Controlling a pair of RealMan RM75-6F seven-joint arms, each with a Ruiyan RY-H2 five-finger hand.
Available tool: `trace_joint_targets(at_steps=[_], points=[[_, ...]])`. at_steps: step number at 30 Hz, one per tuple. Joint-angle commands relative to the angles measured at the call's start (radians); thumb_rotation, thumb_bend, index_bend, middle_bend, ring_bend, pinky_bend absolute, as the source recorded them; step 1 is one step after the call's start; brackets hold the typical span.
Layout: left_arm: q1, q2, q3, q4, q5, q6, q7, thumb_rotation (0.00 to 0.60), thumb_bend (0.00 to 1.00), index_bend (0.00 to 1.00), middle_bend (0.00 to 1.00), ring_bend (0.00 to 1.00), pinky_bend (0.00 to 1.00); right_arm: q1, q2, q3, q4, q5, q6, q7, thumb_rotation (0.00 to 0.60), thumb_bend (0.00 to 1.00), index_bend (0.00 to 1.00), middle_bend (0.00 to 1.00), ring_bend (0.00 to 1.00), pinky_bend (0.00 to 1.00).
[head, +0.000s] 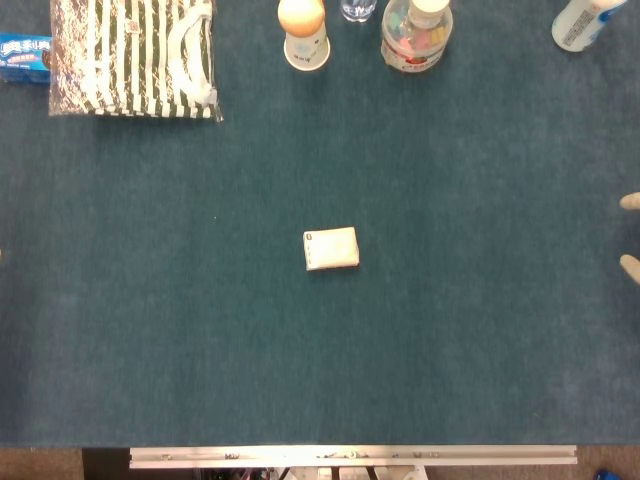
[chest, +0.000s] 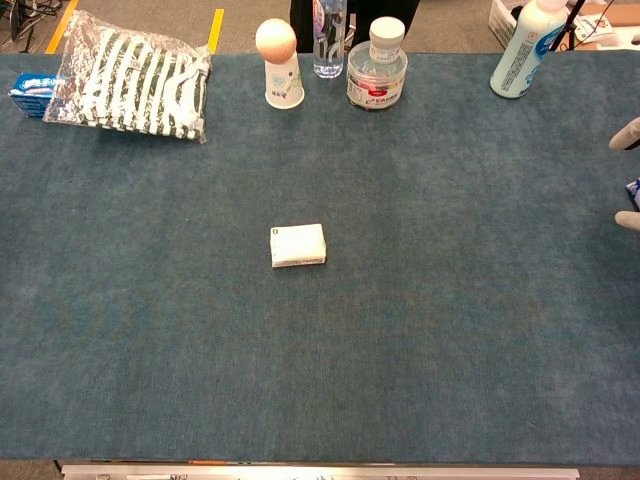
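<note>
The big blue table fills both views, and its cloth looks soft like carpet. At the far left corner lies a clear bag with a green and white striped shirt inside it. A little blue packet sits just beside the bag, on its left.

Along the far edge stand some bottles and a cup. A tall white bottle is at the far right. A round clear jar with a white lid stands near the middle, with pink and yellow bits inside it. A clear water bottle is just beside the jar. Next to that is a white paper cup with an orange ball sitting on top.

A small white box lies flat in the middle of the table, well apart from everything else.

The right hand peeks in at the right edge. Only two pale fingertips show, spread apart and holding nothing. It is well apart from the small box. The left hand does not show in either view.
</note>
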Motion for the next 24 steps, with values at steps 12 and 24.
trace_joint_targets(at_steps=[12, 24], points=[[0.001, 0.008, -0.007, -0.001, -0.012, -0.005, -0.031, 0.6, 0.0, 0.61, 0.59, 0.39, 0.5, 0.06, -0.124, 0.038, -0.122, 0.033, -0.079, -0.282, 0.6, 0.0, 0.37, 0.53, 0.55, 0.73], [0.011, 0.024, -0.017, -0.013, -0.003, 0.03, -0.04, 0.6, 0.0, 0.61, 0.59, 0.39, 0.5, 0.14, -0.334, 0.084, -0.15, 0.199, -0.195, -0.579, 0.6, 0.0, 0.33, 0.76, 0.78, 0.91]])
